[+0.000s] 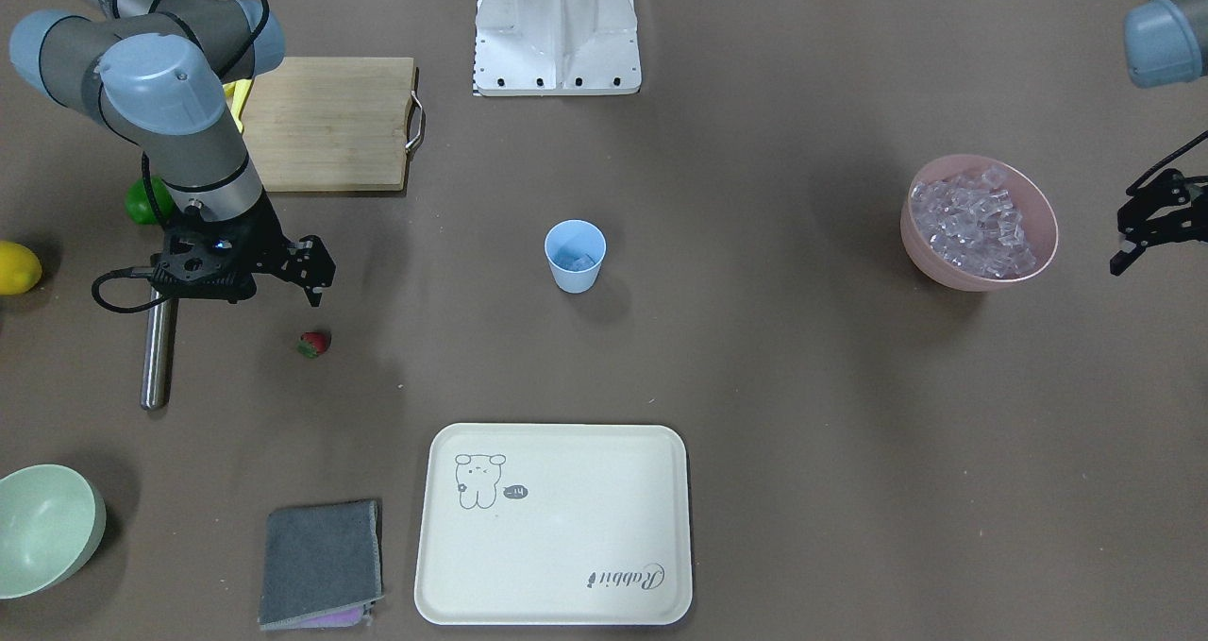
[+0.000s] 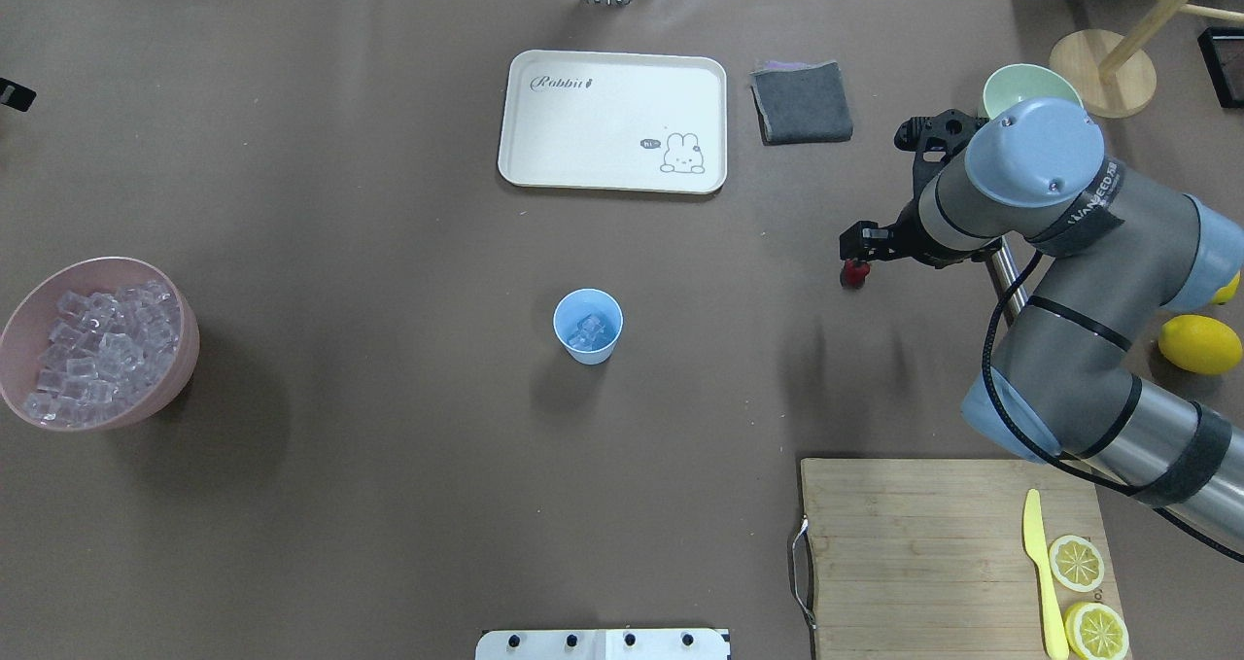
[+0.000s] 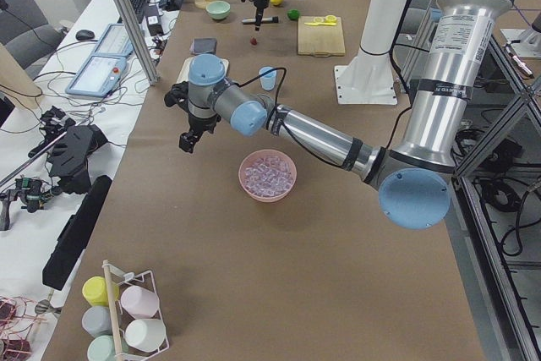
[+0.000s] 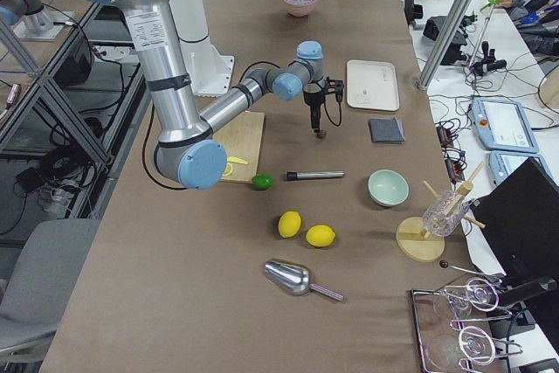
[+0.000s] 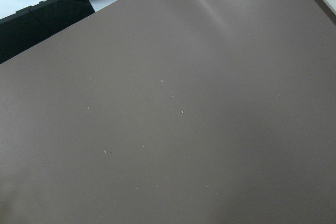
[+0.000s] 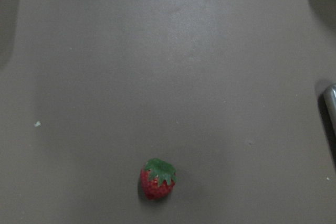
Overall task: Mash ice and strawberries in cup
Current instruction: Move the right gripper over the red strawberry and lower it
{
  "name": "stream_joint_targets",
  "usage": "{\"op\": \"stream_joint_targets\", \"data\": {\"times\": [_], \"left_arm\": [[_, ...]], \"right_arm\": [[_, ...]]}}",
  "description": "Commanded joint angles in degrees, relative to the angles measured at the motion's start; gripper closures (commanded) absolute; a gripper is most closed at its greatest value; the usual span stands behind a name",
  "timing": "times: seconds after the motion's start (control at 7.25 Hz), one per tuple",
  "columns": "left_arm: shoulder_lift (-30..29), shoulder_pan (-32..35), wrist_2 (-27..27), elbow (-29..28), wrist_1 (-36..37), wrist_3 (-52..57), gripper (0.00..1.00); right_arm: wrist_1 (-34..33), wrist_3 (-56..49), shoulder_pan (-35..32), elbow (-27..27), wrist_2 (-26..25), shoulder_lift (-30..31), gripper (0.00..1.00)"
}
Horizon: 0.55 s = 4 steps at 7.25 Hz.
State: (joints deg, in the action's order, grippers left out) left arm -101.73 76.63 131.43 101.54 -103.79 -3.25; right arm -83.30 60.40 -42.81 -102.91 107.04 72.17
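Strawberry (image 6: 156,179) lay alone on the surface (image 1: 774,367), well apart from the cup (image 1: 575,255). The right gripper (image 1: 317,275) hovered over it; whether it was spread or clenched I could not tell. It should descend centred, straddle the berry and close gently.

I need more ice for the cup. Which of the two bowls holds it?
The pink bowl, on the robot's left side, heaped with clear ice cubes; the pale green bowl shows none.
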Motion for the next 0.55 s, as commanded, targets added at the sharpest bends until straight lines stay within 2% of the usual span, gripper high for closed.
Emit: {"op": "stream_joint_targets", "data": {"times": [0.0, 0.28, 0.41], "left_arm": [[0.04, -0.08, -0.38, 0.07, -0.01, 0.0, 0.03], [0.04, -0.17, -0.38, -0.02, -0.01, 0.26, 0.03], [0.04, -0.17, -0.38, -0.11, -0.01, 0.26, 0.03]], "right_arm": [[0.77, 0.24, 0.18, 2.7, -0.61, -0.88, 0.01], [7.85, 5.32, 0.27, 10.14, -0.7, -4.04, 0.01], [10.33, 5.69, 0.27, 11.75, -0.7, -4.14, 0.01]]}}
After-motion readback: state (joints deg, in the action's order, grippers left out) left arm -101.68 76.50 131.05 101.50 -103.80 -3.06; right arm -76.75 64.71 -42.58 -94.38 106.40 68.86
